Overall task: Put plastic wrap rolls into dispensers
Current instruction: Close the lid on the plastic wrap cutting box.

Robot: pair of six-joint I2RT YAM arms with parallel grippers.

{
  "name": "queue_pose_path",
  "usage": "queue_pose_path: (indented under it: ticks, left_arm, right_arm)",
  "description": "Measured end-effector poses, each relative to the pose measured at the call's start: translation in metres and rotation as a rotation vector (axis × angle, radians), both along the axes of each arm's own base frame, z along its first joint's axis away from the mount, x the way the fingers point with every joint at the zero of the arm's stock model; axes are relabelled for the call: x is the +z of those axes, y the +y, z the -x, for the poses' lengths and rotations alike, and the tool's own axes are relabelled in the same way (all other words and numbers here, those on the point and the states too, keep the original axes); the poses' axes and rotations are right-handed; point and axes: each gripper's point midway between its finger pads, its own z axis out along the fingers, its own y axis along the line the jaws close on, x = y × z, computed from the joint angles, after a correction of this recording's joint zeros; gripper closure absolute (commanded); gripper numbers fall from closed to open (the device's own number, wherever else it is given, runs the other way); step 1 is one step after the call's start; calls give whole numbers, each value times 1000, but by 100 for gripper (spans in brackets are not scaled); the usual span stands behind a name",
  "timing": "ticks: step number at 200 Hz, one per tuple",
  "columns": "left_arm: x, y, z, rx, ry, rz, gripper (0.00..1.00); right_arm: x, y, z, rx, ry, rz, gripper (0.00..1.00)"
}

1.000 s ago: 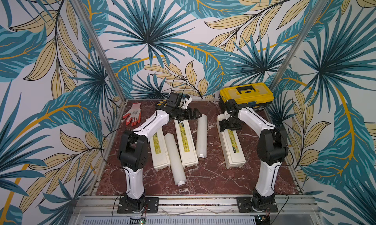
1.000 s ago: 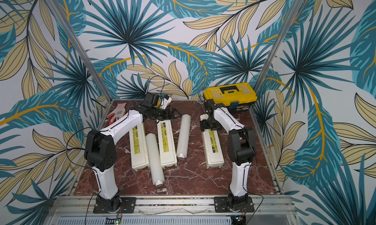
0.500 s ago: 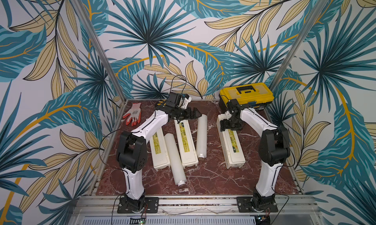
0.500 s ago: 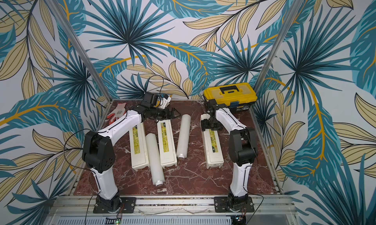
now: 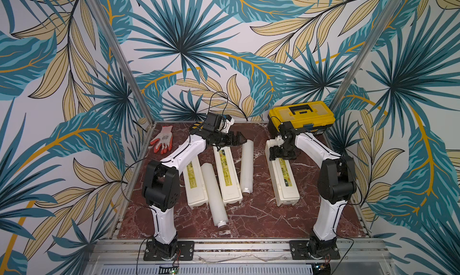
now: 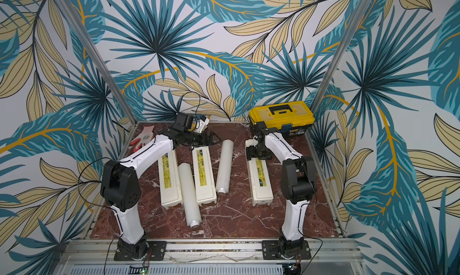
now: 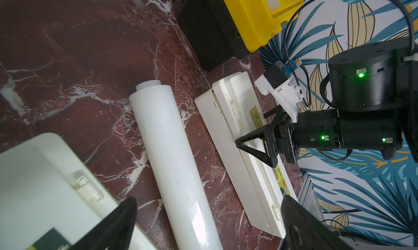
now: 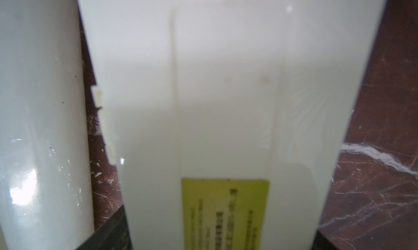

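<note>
Three cream dispensers lie lengthwise on the marble: left (image 5: 196, 186), middle (image 5: 229, 184) and right (image 5: 286, 184), lids down. One plastic wrap roll (image 5: 215, 194) rests between the left and middle dispensers. Another roll (image 5: 247, 166) lies right of the middle one. My left gripper (image 5: 240, 140) hovers open and empty over that roll's far end; the roll (image 7: 172, 158) shows between its wide fingers. My right gripper (image 5: 282, 154) straddles the right dispenser (image 8: 226, 102) near its far end, its fingers (image 8: 110, 233) against both sides.
A yellow-and-black toolbox (image 5: 301, 115) stands at the back right corner, just behind the right arm. A white-and-orange glove (image 5: 163, 139) lies at the back left. Patterned walls close in the marble table (image 5: 249, 224) on three sides.
My left gripper has stayed in place over the far end of the roll. The right gripper's jaws have narrowed slightly on the dispenser.
</note>
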Motion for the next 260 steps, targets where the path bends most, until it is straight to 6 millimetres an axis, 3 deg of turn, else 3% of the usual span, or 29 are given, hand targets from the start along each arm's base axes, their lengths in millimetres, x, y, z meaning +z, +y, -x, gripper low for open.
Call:
queue_pose_path:
  ticks: [106, 187, 260]
  left_arm:
    - [0, -4, 3, -8, 1, 0, 0]
    - [-1, -5, 3, -4, -1, -6, 0]
    - [-1, -10, 6, -15, -1, -5, 0]
  right_arm:
    - [-9, -1, 8, -1, -1, -4, 1]
    - [-9, -5, 9, -20, 4, 19, 1]
    - [2, -7, 2, -6, -20, 31, 1]
